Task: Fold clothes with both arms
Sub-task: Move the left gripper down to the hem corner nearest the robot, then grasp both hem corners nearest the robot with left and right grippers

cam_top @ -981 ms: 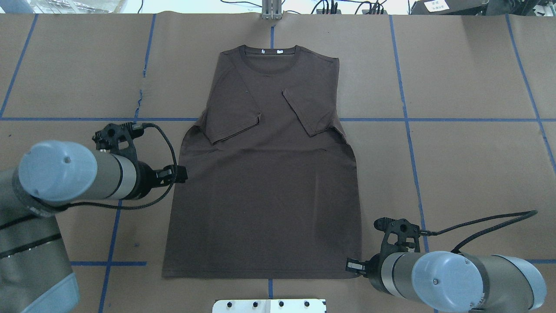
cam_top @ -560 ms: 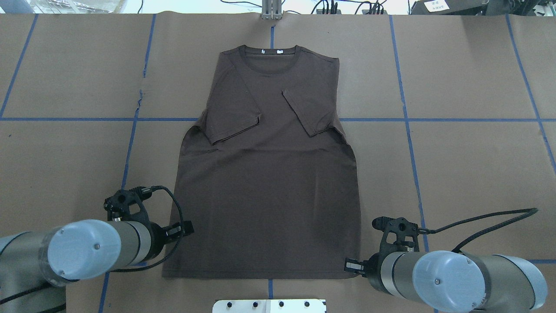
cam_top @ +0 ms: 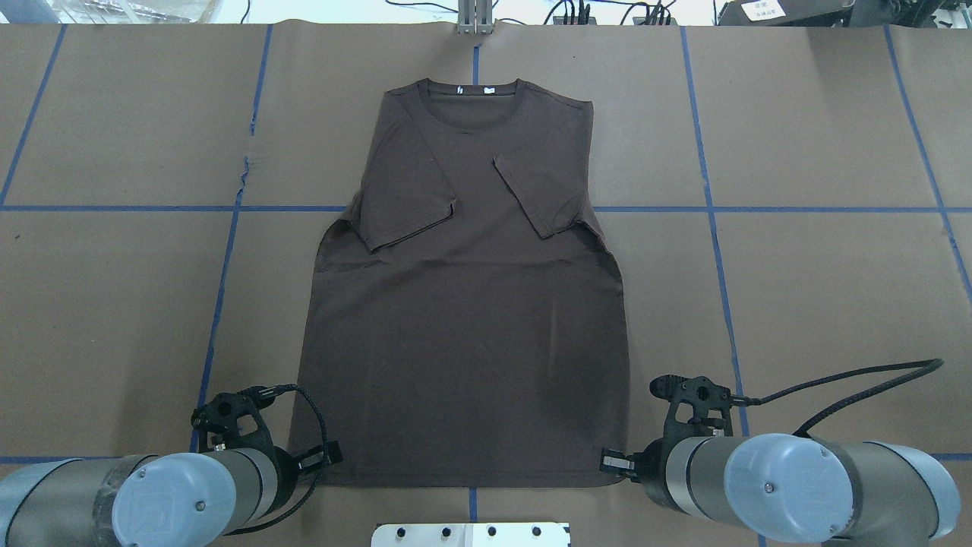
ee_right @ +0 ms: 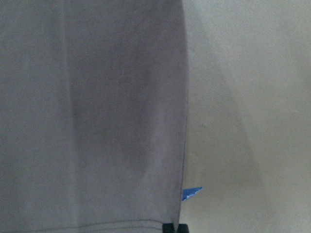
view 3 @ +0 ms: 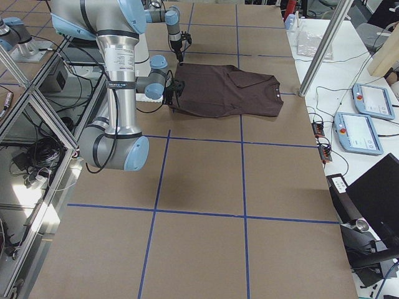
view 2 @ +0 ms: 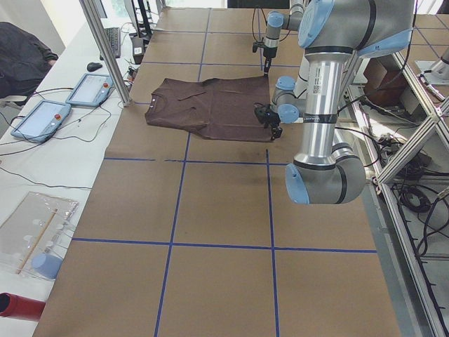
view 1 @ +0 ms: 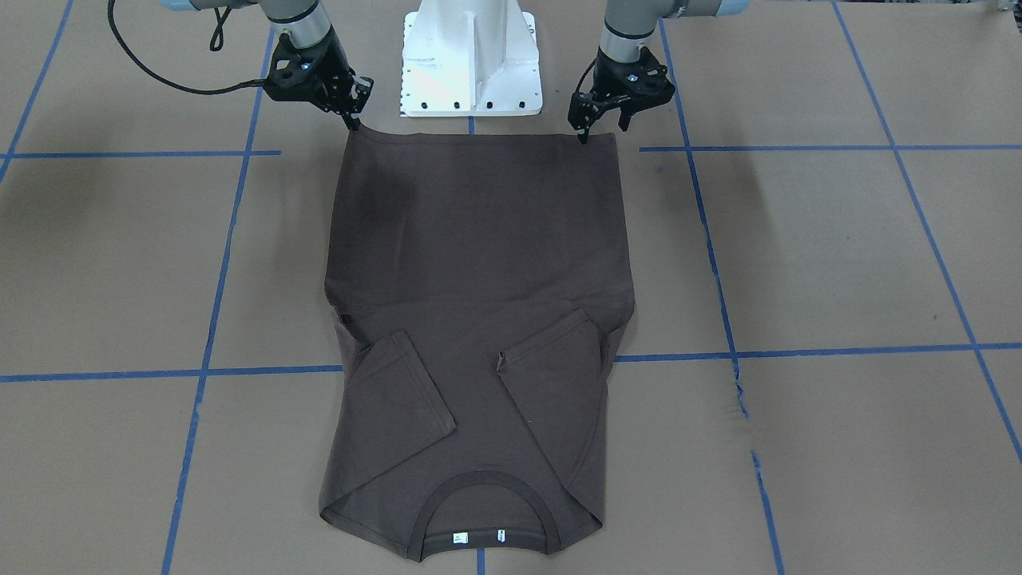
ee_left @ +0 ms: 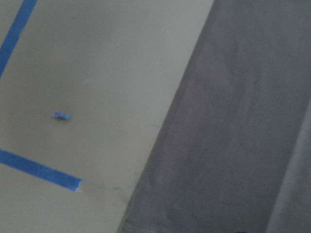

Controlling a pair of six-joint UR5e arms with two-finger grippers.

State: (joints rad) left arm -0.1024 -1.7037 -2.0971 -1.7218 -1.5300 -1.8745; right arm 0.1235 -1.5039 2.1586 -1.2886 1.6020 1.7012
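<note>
Dark brown T-shirt (cam_top: 463, 319) lies flat in front of the white base pedestal (view 1: 471, 56), sleeves (cam_top: 410, 220) folded in, body fold not yet done; left gripper (view 1: 603, 128), fingers spread, and right gripper (view 1: 353, 112), fingers closed on the cloth, sit at its pedestal-side hem corners.

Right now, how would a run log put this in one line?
shirt: flat, sleeves folded in | left gripper: open at hem corner | right gripper: at other hem corner, closed on it | hem: lifted slightly at right gripper

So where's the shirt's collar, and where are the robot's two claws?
collar (view 1: 487, 477): front-facing view, top of its ribbed arc.
left gripper (view 1: 600, 129): front-facing view, between its fingertips.
right gripper (view 1: 352, 120): front-facing view, between its fingertips.
</note>
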